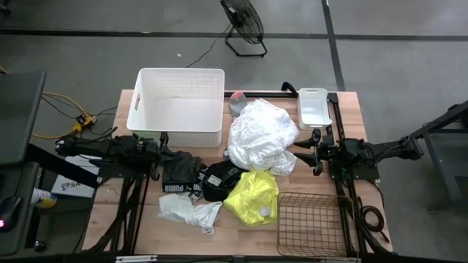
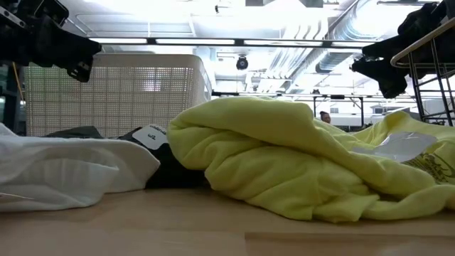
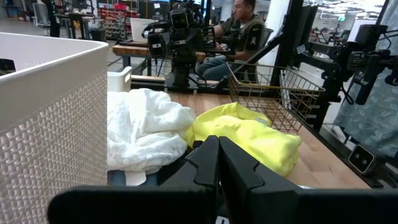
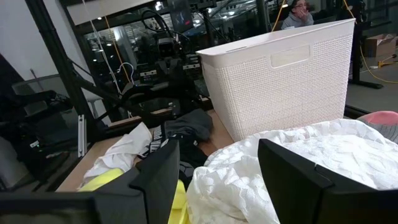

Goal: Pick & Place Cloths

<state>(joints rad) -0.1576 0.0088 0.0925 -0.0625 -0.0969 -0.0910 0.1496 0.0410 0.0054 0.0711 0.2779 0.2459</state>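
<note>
Both grippers raised beside the cloth pile, holding nothing.

Right gripper (image 1: 316, 152) parted, just beside big white cloth (image 1: 261, 136); left gripper (image 1: 162, 150) closed, beside white tub (image 1: 179, 107). Neon yellow cloth (image 1: 253, 197) crumpled beside white cloth, long axis unclear.

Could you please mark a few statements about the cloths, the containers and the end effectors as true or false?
1. The white tub holds the neon yellow cloth. False: the tub looks empty and the cloth lies on the table.
2. The big white cloth lies beside the tub. True.
3. The wire basket contains socks. False: it looks empty.
4. The left end effector is shut. True.
5. The right end effector grips the big white cloth. False: it is open, holding nothing.
</note>
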